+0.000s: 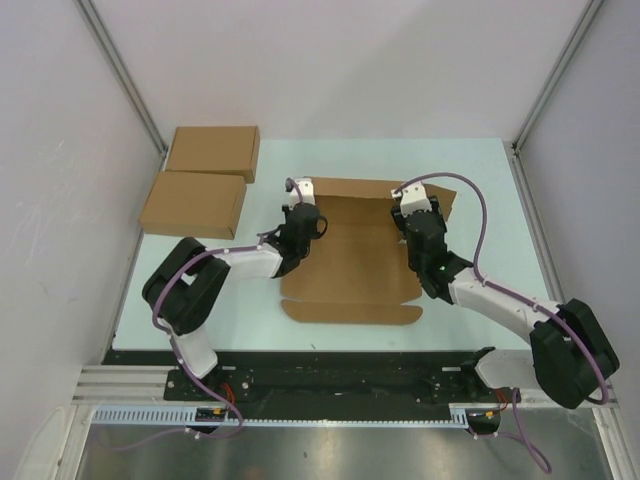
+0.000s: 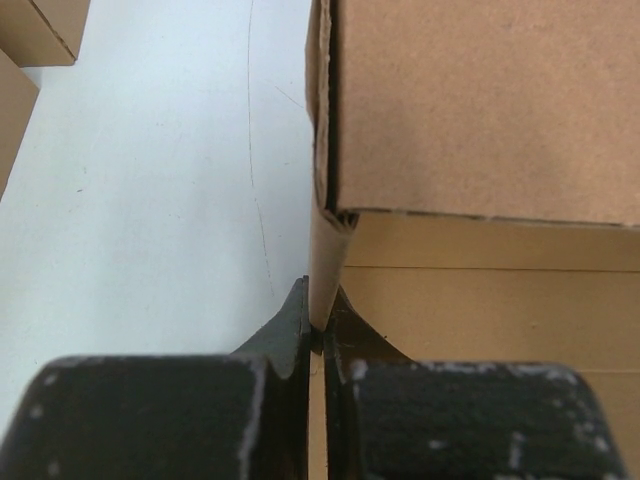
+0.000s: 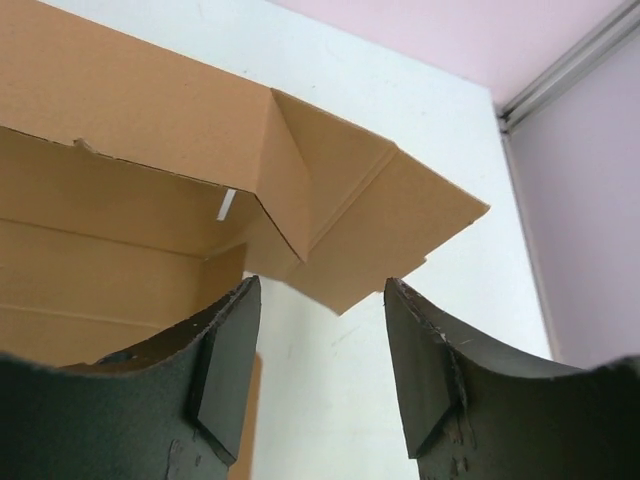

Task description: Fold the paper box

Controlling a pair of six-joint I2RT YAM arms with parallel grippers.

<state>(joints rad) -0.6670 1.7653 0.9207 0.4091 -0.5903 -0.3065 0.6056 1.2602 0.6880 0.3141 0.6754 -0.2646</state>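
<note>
**Two pincers at work on a half-raised paper box**

The left pincer (image 2: 318,338) is clamped on the thin edge of the paper box's (image 1: 350,255) left side wall (image 2: 326,255), holding it upright. The right pincer (image 3: 320,288) hovers at the box's far right corner, jaws apart with nothing between them. A loose corner flap (image 3: 370,225) splays just beyond its tips. The box lies on the pale table (image 1: 485,200) between the two arms, with its back wall (image 1: 355,188) raised, its floor flat and its long front flap (image 1: 350,312) lying toward the arm bases. Two made-up boxes (image 1: 193,203) sit well apart from it, off its far left corner.

The cardboard looks light and stiff. It will likely bend cleanly only along its creases, spring back if released, and slide on the smooth table. The best hold is probably a flap's free edge, close to the crease, pinched across its thickness.
</note>
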